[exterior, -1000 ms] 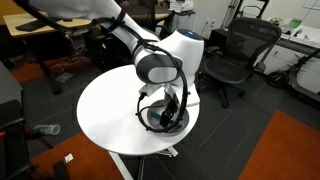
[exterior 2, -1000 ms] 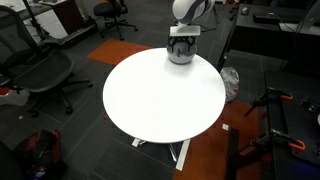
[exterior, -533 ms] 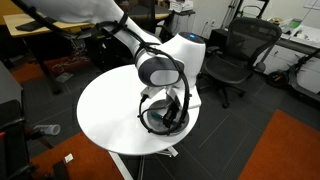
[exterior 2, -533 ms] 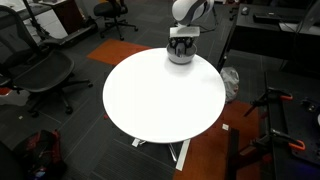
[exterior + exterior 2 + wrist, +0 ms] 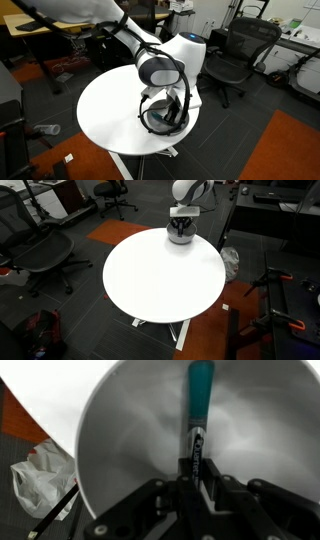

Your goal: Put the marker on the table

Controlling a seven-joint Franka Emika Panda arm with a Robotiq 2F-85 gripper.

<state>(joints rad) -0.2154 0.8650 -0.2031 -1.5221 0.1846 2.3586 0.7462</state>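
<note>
Marker [image 5: 199, 405] within the metal bowl [image 5: 115, 455], teal end outward, dark end clamped in the hand [image 5: 196, 480].

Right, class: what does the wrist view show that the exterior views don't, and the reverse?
Only the wrist view shows the marker up close, teal with a dark end, that end gripped between the fingers of the tool. Only the exterior views show the whole round table, the arm and the office chairs. Both share the bowl, with the tool down inside it.
</note>
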